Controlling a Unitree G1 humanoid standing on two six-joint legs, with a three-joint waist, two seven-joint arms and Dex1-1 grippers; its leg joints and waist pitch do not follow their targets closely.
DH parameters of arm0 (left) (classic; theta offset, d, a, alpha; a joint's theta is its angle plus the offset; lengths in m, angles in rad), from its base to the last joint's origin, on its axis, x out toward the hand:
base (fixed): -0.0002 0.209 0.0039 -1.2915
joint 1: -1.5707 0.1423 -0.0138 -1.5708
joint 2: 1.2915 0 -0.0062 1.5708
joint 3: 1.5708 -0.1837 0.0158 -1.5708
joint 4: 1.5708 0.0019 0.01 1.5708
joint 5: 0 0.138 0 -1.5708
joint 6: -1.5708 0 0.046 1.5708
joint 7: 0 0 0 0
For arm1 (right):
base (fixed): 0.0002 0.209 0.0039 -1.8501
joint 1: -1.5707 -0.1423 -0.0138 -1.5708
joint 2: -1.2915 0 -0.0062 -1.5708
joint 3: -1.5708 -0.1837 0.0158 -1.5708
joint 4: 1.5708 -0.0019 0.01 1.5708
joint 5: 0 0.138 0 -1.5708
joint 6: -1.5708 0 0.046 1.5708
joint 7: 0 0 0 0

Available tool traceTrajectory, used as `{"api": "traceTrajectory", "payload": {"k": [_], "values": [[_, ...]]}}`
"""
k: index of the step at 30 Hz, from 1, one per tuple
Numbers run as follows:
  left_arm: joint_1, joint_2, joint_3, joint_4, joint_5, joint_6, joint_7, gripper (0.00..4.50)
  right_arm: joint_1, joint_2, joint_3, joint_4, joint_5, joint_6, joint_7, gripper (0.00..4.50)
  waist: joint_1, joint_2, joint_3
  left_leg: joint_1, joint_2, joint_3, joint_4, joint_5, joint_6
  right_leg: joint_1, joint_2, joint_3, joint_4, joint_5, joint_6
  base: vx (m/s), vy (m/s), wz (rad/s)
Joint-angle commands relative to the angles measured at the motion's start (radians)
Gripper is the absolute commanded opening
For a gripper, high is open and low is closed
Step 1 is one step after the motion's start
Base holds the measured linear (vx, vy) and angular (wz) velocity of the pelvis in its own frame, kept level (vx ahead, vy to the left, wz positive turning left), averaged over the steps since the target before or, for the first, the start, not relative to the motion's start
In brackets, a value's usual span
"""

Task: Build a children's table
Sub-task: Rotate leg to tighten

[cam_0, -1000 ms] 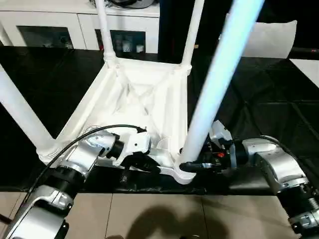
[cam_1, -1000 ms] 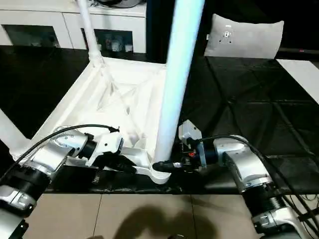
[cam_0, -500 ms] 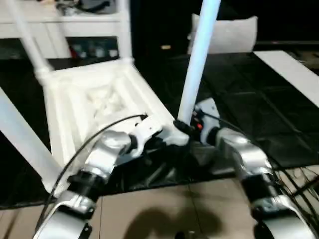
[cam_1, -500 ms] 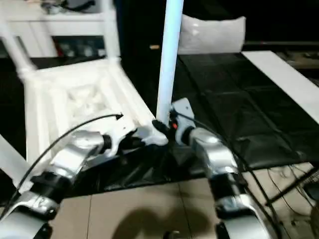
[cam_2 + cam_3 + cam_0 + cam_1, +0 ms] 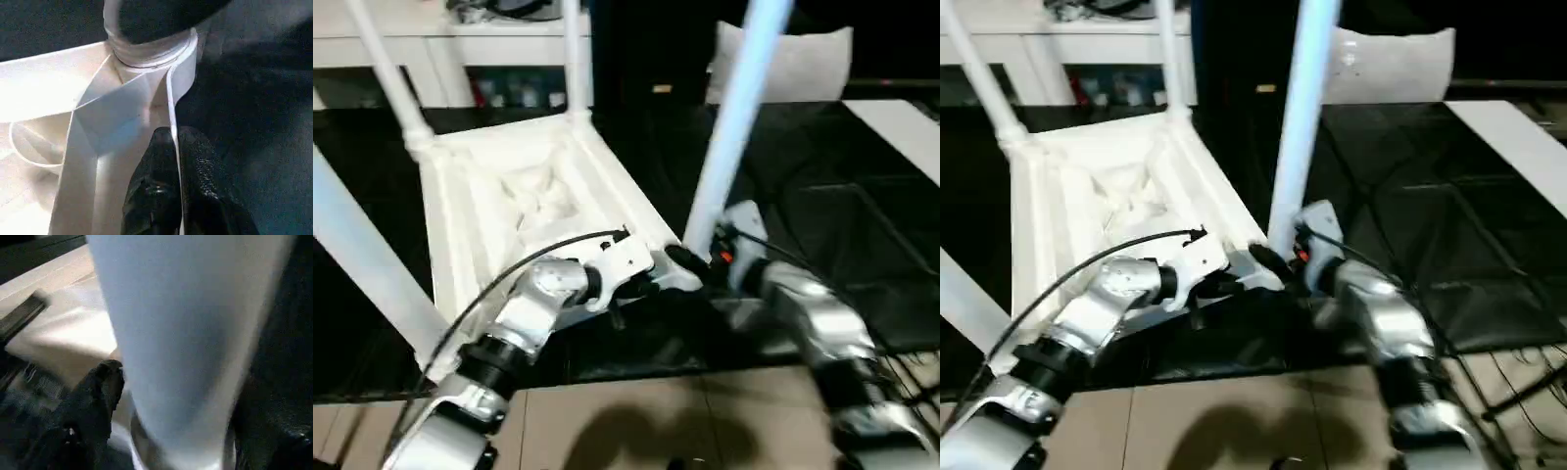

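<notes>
A glossy black sheet (image 5: 862, 215), creased into square folds, covers the work surface and ends at a strip of beige tiled floor (image 5: 636, 421) along the near edge. A pale grey cushion (image 5: 1391, 64) stands at the far side of the sheet. Behind it runs a low white cabinet with glass doors (image 5: 499, 59), with small items blurred behind the glass.

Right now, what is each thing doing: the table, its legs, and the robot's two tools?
Table top: upside down on the black surface, ribs facing up.
Near leg: standing up in its corner socket.
Far legs: standing in their sockets.
Left tool: shut on the table top's thin rim.
Right tool: at the near leg's base, fingers either side of it.
</notes>
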Motion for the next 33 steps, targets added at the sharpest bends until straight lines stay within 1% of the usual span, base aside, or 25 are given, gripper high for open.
{"api": "traceTrajectory", "payload": {"k": [1, 2, 3, 4, 5, 6, 7, 9, 10, 13, 14, 15, 17, 18, 19, 20, 22, 25, 26, 28, 30, 33], "values": [[0.015, 0.027, -0.029, 0.028, 0.006, -0.057, -0.059, 0.00, 0.011, -0.034, 0.010, -0.037, 0.017, -0.004, 0.075, 3.88, 0.012, -0.012, -0.067, -0.019, 0.008, 0.019, -0.061, -0.153, 0.115, 0.065, -0.034, 0.043, -0.057, -0.271, -0.187, 0.000, 0.000, 0.00], [0.014, 0.047, -0.040, 0.036, 0.007, -0.084, -0.095, 0.00, 0.014, -0.065, 0.020, -0.044, 0.010, -0.017, 0.112, 3.99, 0.014, -0.015, -0.067, -0.022, 0.006, 0.019, -0.058, -0.136, 0.118, 0.066, -0.032, 0.044, -0.052, -0.247, -0.190, 0.000, 0.000, 0.00], [0.013, 0.063, -0.052, 0.044, 0.010, -0.111, -0.127, 0.00, 0.016, -0.093, 0.036, -0.048, -0.001, -0.034, 0.149, 4.10, 0.022, -0.010, -0.069, -0.020, 0.007, 0.021, -0.056, -0.112, 0.119, 0.066, -0.031, 0.044, -0.046, -0.216, -0.201, 0.000, 0.000, 0.00], [0.011, 0.073, -0.059, 0.049, 0.010, -0.131, -0.147, 0.00, 0.018, -0.112, 0.048, -0.053, -0.007, -0.047, 0.177, 4.19, 0.028, -0.010, -0.069, -0.018, 0.008, 0.020, -0.056, -0.105, 0.122, 0.066, -0.030, 0.043, -0.044, -0.197, -0.211, 0.000, 0.000, 0.00], [0.009, 0.085, -0.070, 0.058, 0.007, -0.160, -0.177, 0.00, 0.024, -0.138, 0.066, -0.064, -0.007, -0.062, 0.226, 4.19, 0.027, -0.009, -0.067, -0.018, 0.009, 0.022, -0.057, -0.110, 0.121, 0.066, -0.029, 0.044, -0.043, -0.196, -0.214, 0.000, 0.000, 0.00], [0.008, 0.090, -0.074, 0.061, 0.006, -0.170, -0.188, 0.00, 0.026, -0.149, 0.072, -0.070, -0.005, -0.067, 0.247, 4.19, 0.028, -0.006, -0.065, -0.016, 0.010, 0.022, -0.058, -0.131, 0.117, 0.065, -0.028, 0.043, -0.046, -0.216, -0.214, 0.000, 0.000, 0.00], [0.006, 0.099, -0.082, 0.066, 0.004, -0.193, -0.212, 0.00, 0.027, -0.165, 0.081, -0.074, -0.003, -0.076, 0.279, 4.19, 0.029, -0.008, -0.065, -0.015, 0.011, 0.021, -0.060, -0.149, 0.113, 0.065, -0.027, 0.043, -0.048, -0.233, -0.213, 0.000, 0.000, 0.00], [0.003, 0.109, -0.092, 0.077, -0.002, -0.226, -0.247, 0.00, 0.026, -0.181, 0.086, -0.074, -0.003, -0.088, 0.316, 4.19, 0.030, -0.007, -0.062, -0.012, 0.013, 0.022, -0.063, -0.175, 0.103, 0.063, -0.028, 0.044, -0.051, -0.269, -0.205, 0.000, 0.000, 0.00], [0.000, 0.117, -0.103, 0.085, -0.011, -0.257, -0.288, 0.00, 0.019, -0.189, 0.090, -0.067, 0.001, -0.094, 0.350, 3.93, 0.032, -0.011, -0.062, -0.011, 0.013, 0.022, -0.063, -0.185, 0.098, 0.062, -0.029, 0.044, -0.053, -0.298, -0.197, 0.000, 0.000, 0.00], [-0.007, 0.126, -0.120, 0.104, -0.021, -0.304, -0.351, 0.00, 0.007, -0.201, 0.108, -0.061, 0.016, -0.098, 0.419, 3.82, 0.042, -0.009, -0.061, -0.007, 0.016, 0.023, -0.065, -0.194, 0.091, 0.060, -0.027, 0.044, -0.053, -0.317, -0.193, 0.000, 0.000, 0.00], [-0.007, 0.127, -0.124, 0.104, -0.028, -0.313, -0.370, 0.00, 0.005, -0.203, 0.120, -0.064, 0.024, -0.095, 0.444, 3.73, 0.043, -0.010, -0.062, -0.007, 0.017, 0.024, -0.065, -0.192, 0.090, 0.060, -0.028, 0.045, -0.052, -0.310, -0.194, 0.000, 0.000, 0.00], [-0.006, 0.127, -0.126, 0.099, -0.036, -0.315, -0.388, 0.00, 0.003, -0.204, 0.130, -0.067, 0.031, -0.089, 0.464, 3.73, 0.050, -0.009, -0.062, -0.005, 0.019, 0.024, -0.066, -0.192, 0.087, 0.058, -0.028, 0.047, -0.049, -0.294, -0.202, 0.000, 0.000, 0.00], [-0.006, 0.127, -0.130, 0.092, -0.044, -0.317, -0.407, 0.00, 0.001, -0.202, 0.140, -0.070, 0.040, -0.081, 0.486, 3.44, 0.053, -0.008, -0.063, -0.005, 0.020, 0.024, -0.066, -0.189, 0.087, 0.058, -0.028, 0.048, -0.046, -0.280, -0.208, 0.000, 0.000, 0.00], [-0.006, 0.128, -0.135, 0.088, -0.047, -0.320, -0.426, 0.00, -0.003, -0.198, 0.153, -0.073, 0.049, -0.067, 0.510, 3.41, 0.056, -0.009, -0.063, -0.005, 0.019, 0.024, -0.066, -0.186, 0.088, 0.059, -0.028, 0.049, -0.045, -0.271, -0.212, 0.000, 0.000, 0.00], [-0.006, 0.129, -0.138, 0.087, -0.047, -0.322, -0.432, 0.00, -0.005, -0.196, 0.159, -0.074, 0.051, -0.061, 0.520, 3.41, 0.060, -0.007, -0.064, -0.005, 0.020, 0.025, -0.066, -0.180, 0.090, 0.059, -0.029, 0.049, -0.044, -0.262, -0.215, 0.000, 0.000, 0.00], [-0.006, 0.130, -0.138, 0.089, -0.047, -0.325, -0.436, 0.00, -0.006, -0.196, 0.162, -0.073, 0.051, -0.059, 0.524, 3.25, 0.061, -0.008, -0.064, -0.005, 0.020, 0.025, -0.066, -0.177, 0.090, 0.059, -0.029, 0.050, -0.043, -0.258, -0.215, 0.000, 0.000, 0.00], [-0.004, 0.131, -0.139, 0.091, -0.051, -0.329, -0.448, 0.00, -0.013, -0.190, 0.177, -0.065, 0.049, -0.045, 0.555, 3.01, 0.070, -0.008, -0.065, -0.005, 0.019, 0.027, -0.064, -0.167, 0.086, 0.060, -0.030, 0.051, -0.042, -0.253, -0.215, 0.000, 0.000, 0.00], [-0.004, 0.132, -0.136, 0.104, -0.054, -0.343, -0.461, 0.00, -0.016, -0.190, 0.185, -0.059, 0.048, -0.040, 0.576, 2.80, 0.074, -0.009, -0.066, -0.006, 0.018, 0.026, -0.065, -0.163, 0.077, 0.061, -0.031, 0.051, -0.042, -0.265, -0.206, 0.000, 0.000, 0.00], [-0.004, 0.132, -0.136, 0.105, -0.054, -0.344, -0.462, 0.00, -0.016, -0.189, 0.186, -0.059, 0.048, -0.040, 0.577, 2.80, 0.073, -0.010, -0.065, -0.006, 0.018, 0.027, -0.065, -0.165, 0.076, 0.061, -0.031, 0.051, -0.043, -0.269, -0.205, 0.000, 0.000, 0.00], [-0.002, 0.135, -0.135, 0.107, -0.056, -0.347, -0.467, 0.00, -0.015, -0.188, 0.188, -0.059, 0.051, -0.038, 0.582, 2.56, 0.074, -0.010, -0.066, -0.006, 0.018, 0.026, -0.064, -0.161, 0.075, 0.062, -0.031, 0.051, -0.042, -0.266, -0.201, 0.000, 0.000, 0.00], [0.000, 0.138, -0.133, 0.109, -0.060, -0.343, -0.470, 0.00, -0.015, -0.187, 0.189, -0.060, 0.054, -0.036, 0.583, 2.46, 0.074, -0.009, -0.065, -0.007, 0.017, 0.026, -0.065, -0.161, 0.073, 0.062, -0.031, 0.050, -0.043, -0.272, -0.198, 0.000, 0.000, 0.00], [0.003, 0.139, -0.128, 0.108, -0.067, -0.334, -0.472, 0.00, -0.011, -0.186, 0.190, -0.064, 0.057, -0.032, 0.587, 2.26, 0.074, -0.011, -0.065, -0.007, 0.016, 0.027, -0.065, -0.164, 0.071, 0.062, -0.031, 0.050, -0.044, -0.286, -0.191, 0.000, 0.000, 0.00]]}}
